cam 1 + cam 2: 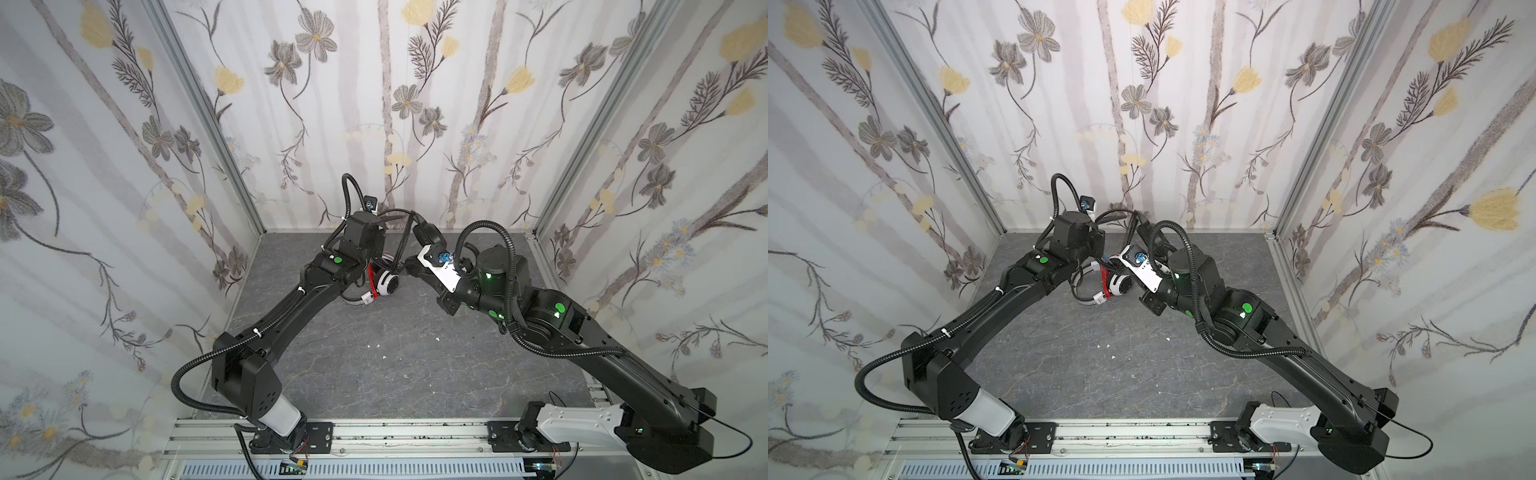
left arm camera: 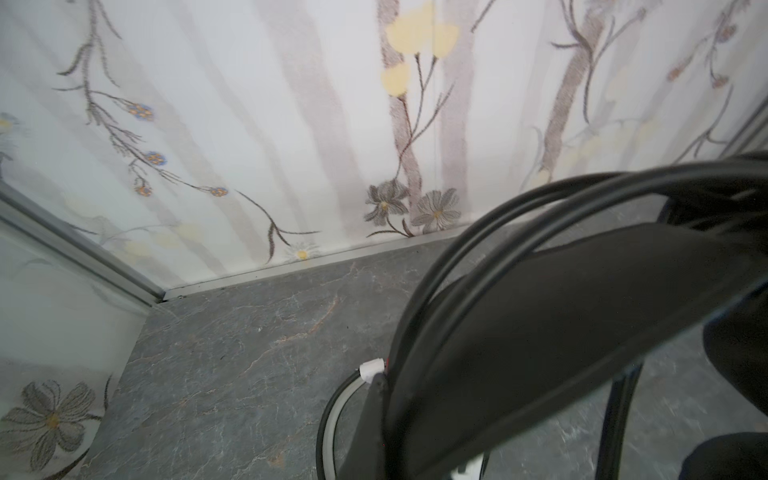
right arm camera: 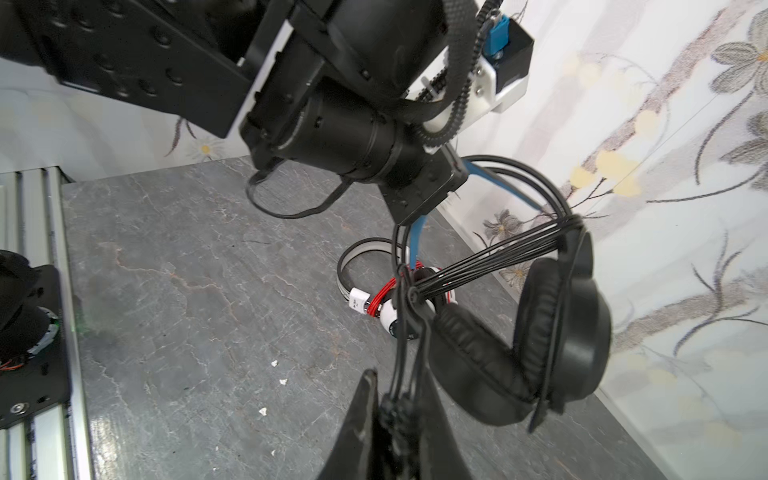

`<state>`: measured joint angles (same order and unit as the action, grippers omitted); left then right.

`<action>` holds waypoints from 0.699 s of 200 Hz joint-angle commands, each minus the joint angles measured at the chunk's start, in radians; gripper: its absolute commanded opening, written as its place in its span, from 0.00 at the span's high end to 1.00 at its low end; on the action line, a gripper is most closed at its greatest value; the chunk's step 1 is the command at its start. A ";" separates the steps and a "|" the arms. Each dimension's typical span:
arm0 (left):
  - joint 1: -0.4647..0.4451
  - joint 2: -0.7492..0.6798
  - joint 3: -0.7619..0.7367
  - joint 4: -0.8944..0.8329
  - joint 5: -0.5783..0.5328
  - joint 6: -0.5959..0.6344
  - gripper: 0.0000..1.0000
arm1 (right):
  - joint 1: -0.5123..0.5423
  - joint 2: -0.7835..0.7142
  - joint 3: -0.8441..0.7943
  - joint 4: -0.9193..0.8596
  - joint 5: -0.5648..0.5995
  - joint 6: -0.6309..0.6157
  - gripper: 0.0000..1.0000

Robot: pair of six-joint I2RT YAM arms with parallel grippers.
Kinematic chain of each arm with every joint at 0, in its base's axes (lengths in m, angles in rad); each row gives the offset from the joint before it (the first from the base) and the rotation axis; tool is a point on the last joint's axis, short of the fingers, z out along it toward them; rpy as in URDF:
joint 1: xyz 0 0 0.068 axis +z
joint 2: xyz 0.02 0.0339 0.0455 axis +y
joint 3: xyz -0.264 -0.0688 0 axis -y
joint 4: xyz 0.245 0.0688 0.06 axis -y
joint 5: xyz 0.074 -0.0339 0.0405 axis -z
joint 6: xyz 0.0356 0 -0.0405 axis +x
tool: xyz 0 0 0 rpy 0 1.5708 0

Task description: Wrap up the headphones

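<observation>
Front rail (image 1: 395,434): aluminium, with both arm bases bolted to it.
Table (image 1: 374,386): grey marbled top.
White scraps (image 1: 384,357): a few small bits scattered mid-table.
White headset (image 1: 388,283): lies on the table beyond the scraps, between the two arms and partly under the left wrist.
Red cord (image 3: 376,301): wound in tight turns around the white headset, just beside an ear cup.
Right gripper (image 3: 397,415): fingers nearly together, pinching a strand of the black cord.
Black cord (image 3: 498,253): many turns stretched across the black headset above its ear cups; one strand drops to the right gripper.
Left gripper (image 3: 430,193): closed on the black headset's headband; fingertips mostly hidden.
Black headset (image 3: 557,332): in the air above the table near the back wall, hanging from the left gripper with its ear cups lowest; blue lining inside the band.
Back wall (image 1: 415,104): pale floral paper.
</observation>
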<state>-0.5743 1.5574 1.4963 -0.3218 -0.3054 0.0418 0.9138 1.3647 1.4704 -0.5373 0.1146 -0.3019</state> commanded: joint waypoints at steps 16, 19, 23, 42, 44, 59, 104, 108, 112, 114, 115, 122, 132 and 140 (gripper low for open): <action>-0.010 -0.065 -0.036 -0.154 0.254 0.135 1.00 | -0.051 0.031 0.025 0.007 0.113 -0.073 1.00; -0.010 -0.070 -0.061 -0.172 0.271 0.143 1.00 | -0.055 0.031 0.027 0.007 0.113 -0.074 1.00; -0.013 -0.078 -0.070 -0.193 0.290 0.152 1.00 | -0.059 0.032 0.028 0.008 0.114 -0.077 1.00; -0.027 -0.124 -0.108 -0.269 0.348 0.192 1.00 | -0.071 0.031 0.015 0.003 0.131 -0.100 1.00; -0.027 -0.129 -0.112 -0.274 0.351 0.196 1.00 | -0.072 0.031 0.012 0.001 0.134 -0.103 1.00; -0.037 -0.165 -0.141 -0.312 0.365 0.221 1.00 | -0.079 0.028 -0.019 0.001 0.157 -0.125 1.00; -0.040 -0.221 -0.147 -0.391 0.433 0.264 1.00 | -0.108 -0.002 -0.134 0.042 0.203 -0.202 1.00; -0.042 -0.220 -0.138 -0.399 0.446 0.268 1.00 | -0.111 -0.011 -0.148 0.054 0.199 -0.210 1.00; -0.041 -0.218 -0.130 -0.413 0.460 0.271 1.00 | -0.113 -0.020 -0.168 0.067 0.195 -0.216 1.00; -0.041 -0.216 -0.125 -0.419 0.468 0.273 1.00 | -0.115 -0.024 -0.177 0.072 0.192 -0.220 1.00; -0.041 -0.215 -0.122 -0.422 0.471 0.274 1.00 | -0.116 -0.027 -0.181 0.076 0.192 -0.223 1.00; -0.042 -0.208 -0.104 -0.443 0.492 0.279 1.00 | -0.121 -0.043 -0.211 0.100 0.179 -0.236 1.00; -0.042 -0.200 -0.086 -0.463 0.516 0.287 1.00 | -0.136 -0.065 -0.255 0.131 0.152 -0.249 1.00; -0.044 -0.197 -0.077 -0.472 0.529 0.293 1.00 | -0.153 -0.078 -0.282 0.154 0.132 -0.257 1.00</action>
<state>-0.6167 1.3514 1.3865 -0.7155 0.1173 0.2871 0.7906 1.3201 1.2480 -0.5228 0.2420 -0.5095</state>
